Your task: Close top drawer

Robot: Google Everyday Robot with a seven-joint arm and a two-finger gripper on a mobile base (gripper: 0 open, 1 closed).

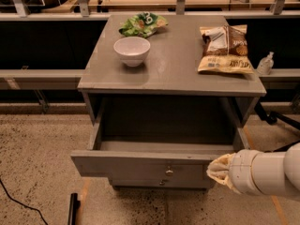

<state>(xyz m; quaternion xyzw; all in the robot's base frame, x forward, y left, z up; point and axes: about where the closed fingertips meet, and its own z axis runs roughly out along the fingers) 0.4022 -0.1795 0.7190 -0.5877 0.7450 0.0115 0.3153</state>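
Grey top drawer point(140, 165) juts frontward, hand point(216, 170) at its right end.

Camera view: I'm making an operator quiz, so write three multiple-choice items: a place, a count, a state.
1. Where along the front of the grey wooden top drawer is the robot's hand? A left end; B middle; C right end.
2. How many snack bags lie on the grey cabinet top? A one; B two; C four.
3. The top drawer is: A shut flush; B pulled out; C removed.
Answers: 1 C, the hand sits at the front's right end. 2 B, a green bag and a tan chip bag. 3 B, its front stands forward of the cabinet.
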